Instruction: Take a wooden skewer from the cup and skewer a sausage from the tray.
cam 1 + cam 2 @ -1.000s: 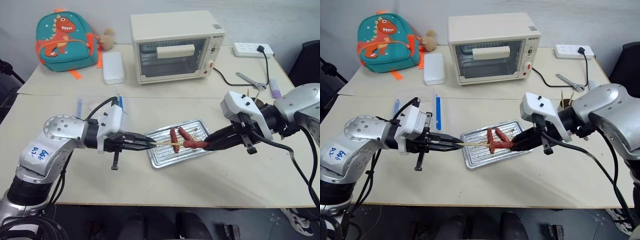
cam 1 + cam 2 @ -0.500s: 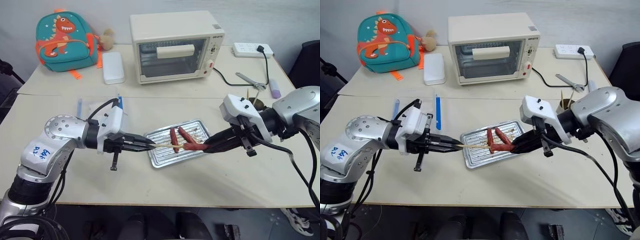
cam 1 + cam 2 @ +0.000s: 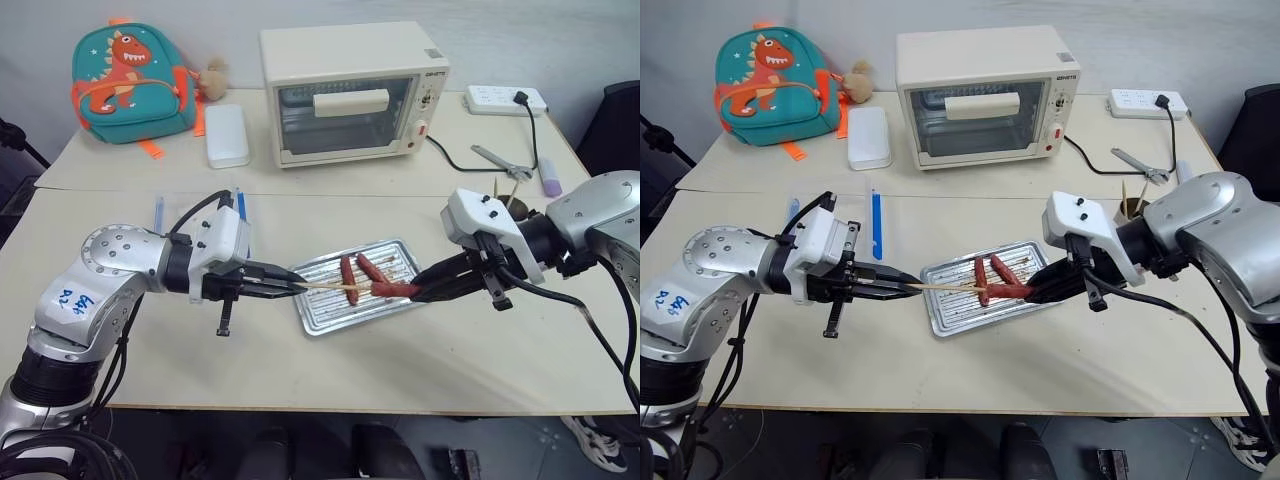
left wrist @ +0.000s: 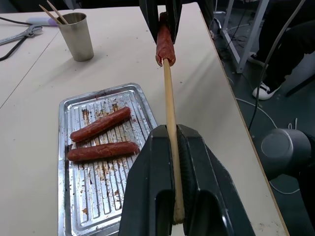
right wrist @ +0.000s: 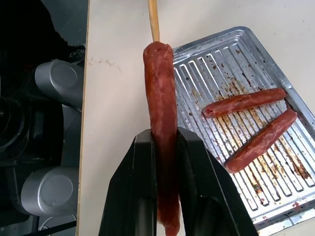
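Above the tray [image 3: 322,312], the sausage [image 3: 393,290] is being clamped endwise by the right gripper [image 3: 420,290]. The wooden skewer [image 3: 330,288] is being pinched by the left gripper [image 3: 296,288], its tip lined up for piercing.

**Skewer tip now in the sausage end**

The thin pale wooden skewer [image 4: 169,93] in the left gripper [image 3: 290,286] now meets the near end of the short reddish-brown sausage [image 5: 161,123] clamped by the right gripper [image 3: 422,288]. A second ago the pair sat about as high over the ridged silver metal tray [image 3: 330,312]; both grippers ride at much the same height now.
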Robot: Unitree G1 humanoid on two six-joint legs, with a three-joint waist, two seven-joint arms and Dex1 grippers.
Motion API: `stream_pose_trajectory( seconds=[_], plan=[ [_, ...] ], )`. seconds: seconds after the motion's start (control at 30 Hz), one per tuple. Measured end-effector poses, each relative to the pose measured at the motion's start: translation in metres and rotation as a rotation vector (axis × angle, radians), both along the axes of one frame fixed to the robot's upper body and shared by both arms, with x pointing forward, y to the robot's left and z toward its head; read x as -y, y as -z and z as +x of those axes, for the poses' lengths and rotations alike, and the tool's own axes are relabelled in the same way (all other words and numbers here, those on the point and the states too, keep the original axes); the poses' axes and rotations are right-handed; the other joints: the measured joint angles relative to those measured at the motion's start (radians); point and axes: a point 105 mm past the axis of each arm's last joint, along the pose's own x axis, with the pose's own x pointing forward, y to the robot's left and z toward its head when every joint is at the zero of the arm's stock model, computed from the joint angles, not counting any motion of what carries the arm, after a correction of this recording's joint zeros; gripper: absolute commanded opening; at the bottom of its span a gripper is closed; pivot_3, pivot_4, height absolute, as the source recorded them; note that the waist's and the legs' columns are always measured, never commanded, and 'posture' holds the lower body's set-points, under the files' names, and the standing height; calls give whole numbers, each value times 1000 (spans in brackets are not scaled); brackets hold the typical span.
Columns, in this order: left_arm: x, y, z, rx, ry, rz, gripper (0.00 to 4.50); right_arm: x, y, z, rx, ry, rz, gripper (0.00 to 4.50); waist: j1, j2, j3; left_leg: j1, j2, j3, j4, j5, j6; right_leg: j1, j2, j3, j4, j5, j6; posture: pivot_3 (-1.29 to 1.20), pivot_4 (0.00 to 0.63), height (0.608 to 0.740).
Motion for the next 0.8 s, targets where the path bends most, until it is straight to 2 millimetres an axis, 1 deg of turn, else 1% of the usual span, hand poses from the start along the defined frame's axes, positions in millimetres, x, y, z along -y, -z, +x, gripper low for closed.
stream_pose_trajectory(
  seconds=[0.13, 0.3, 0.53, 0.8],
  plan=[
    [2, 1, 0, -3, 6, -6, 0, -4, 0, -2, -21, -10, 15, 289, 0, 0, 0, 0, 0, 0, 0, 0, 0, 0, 0, 0, 0, 0, 0, 0, 150, 740],
    [12, -1, -1, 3, 42, -21, 0, -11, -5, -6, -33, -30, 26, 289, 1, 0, 0, -1, 0, -1, 2, 0, 0, 0, 0, 0, 1, 0, 0, 0, 150, 740],
    [23, -1, 2, 13, 66, -28, 0, -16, -4, -9, -52, -34, 36, 289, 1, 0, 0, -1, 0, 0, 4, 0, 1, 0, 0, 0, 2, 0, 0, 0, 150, 740],
    [26, 1, 6, 15, 77, -32, 0, -18, -4, -8, -55, -24, 39, 289, 1, 0, 0, -1, 0, -1, 5, -1, 1, 0, 0, 0, 2, 0, 0, 0, 150, 740]
  ],
)
